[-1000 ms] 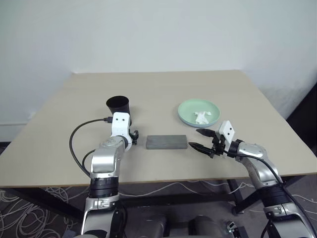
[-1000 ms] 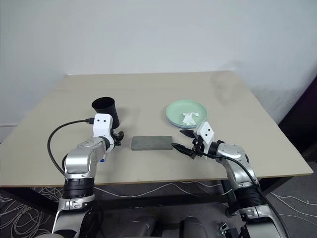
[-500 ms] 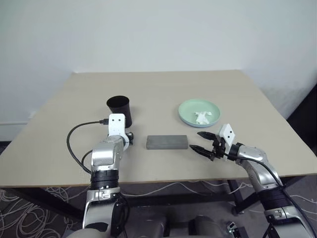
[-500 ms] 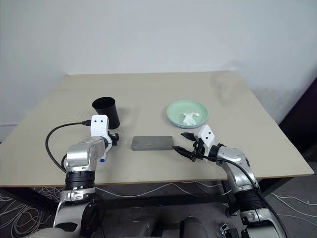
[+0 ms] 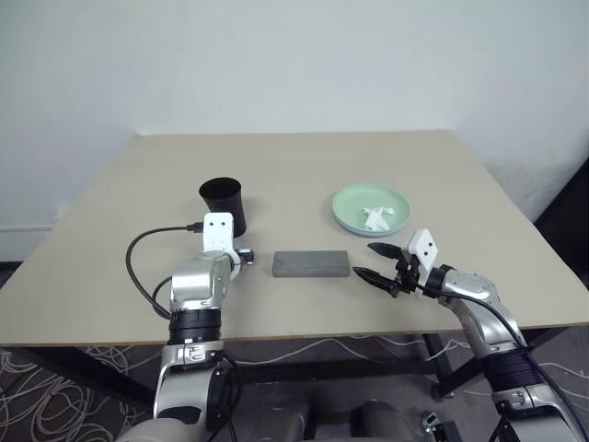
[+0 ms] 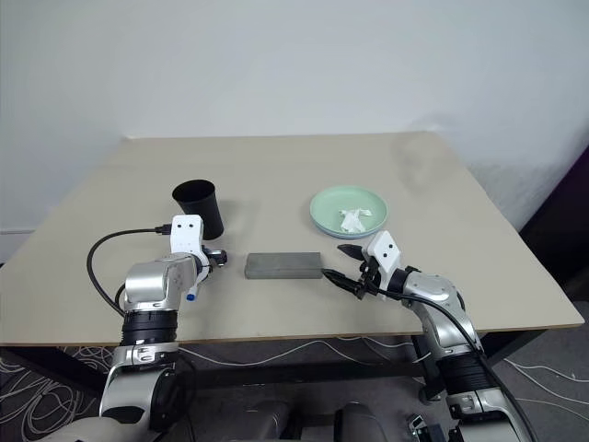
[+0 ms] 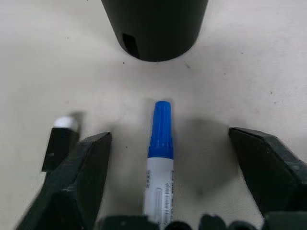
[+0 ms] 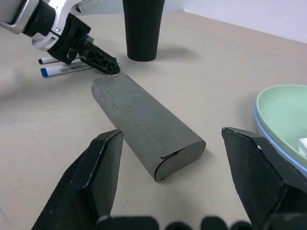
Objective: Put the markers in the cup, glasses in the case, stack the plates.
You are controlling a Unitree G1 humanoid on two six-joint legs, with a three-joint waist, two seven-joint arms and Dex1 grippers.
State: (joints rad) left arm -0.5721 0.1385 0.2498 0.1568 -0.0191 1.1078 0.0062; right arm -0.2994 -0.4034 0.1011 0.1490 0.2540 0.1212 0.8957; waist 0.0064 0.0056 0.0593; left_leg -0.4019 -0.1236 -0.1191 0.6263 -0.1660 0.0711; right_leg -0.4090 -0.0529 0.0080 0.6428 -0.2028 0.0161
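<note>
The blue-capped marker [image 7: 159, 143] lies flat on the table, its cap towards the black cup [image 7: 153, 28]. My left gripper [image 7: 168, 141] is open, one finger on each side of the marker and not touching it. The black-capped marker [image 7: 60, 139] lies just outside one finger. The grey case [image 5: 311, 263] lies shut in the middle of the table. My right gripper [image 5: 364, 260] is open at its right end, near the table. The mint green plate [image 5: 345, 201] sits on the light blue plate [image 8: 276, 143]. The glasses are out of view.
A crumpled white scrap [image 5: 375, 218] lies in the green plate. A black cable [image 5: 138, 267] loops off my left wrist over the table's near left. The table's front edge [image 5: 304, 336] runs just behind both hands.
My left hand has sunk a little and tipped further down in front of the cup. The right arm, case and plates have stayed put.
</note>
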